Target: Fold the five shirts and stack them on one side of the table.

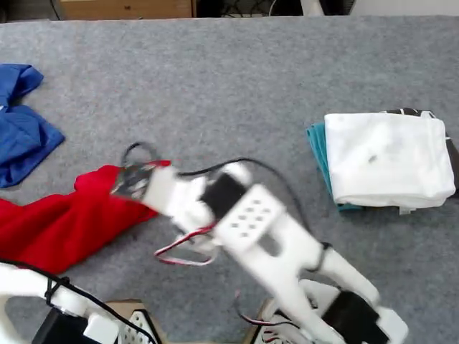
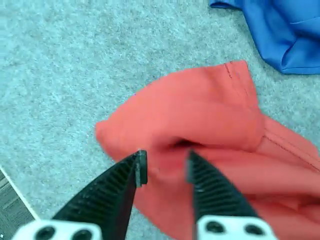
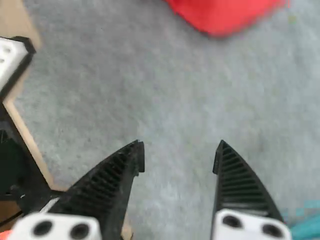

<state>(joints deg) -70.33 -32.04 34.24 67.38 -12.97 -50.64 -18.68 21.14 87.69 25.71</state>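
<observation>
A crumpled red shirt point(image 1: 64, 222) lies at the table's front left, and a crumpled blue shirt point(image 1: 21, 129) lies behind it at the left edge. My left gripper point(image 2: 166, 165) hangs open just above a raised fold of the red shirt point(image 2: 210, 120), with the blue shirt point(image 2: 285, 30) beyond. My right arm stretches across from the front right. Its gripper point(image 1: 129, 180) is short of the red shirt. In the right wrist view that gripper point(image 3: 179, 150) is open over bare carpet, with the red shirt point(image 3: 220, 12) ahead.
On the right side sits a stack of folded shirts: white point(image 1: 387, 161) on top, teal point(image 1: 319, 154) under it, and a dark one point(image 1: 452, 154) at the far edge. Grey cloth point(image 1: 237, 86) covers the table. My left arm's base point(image 1: 64, 297) stands front left.
</observation>
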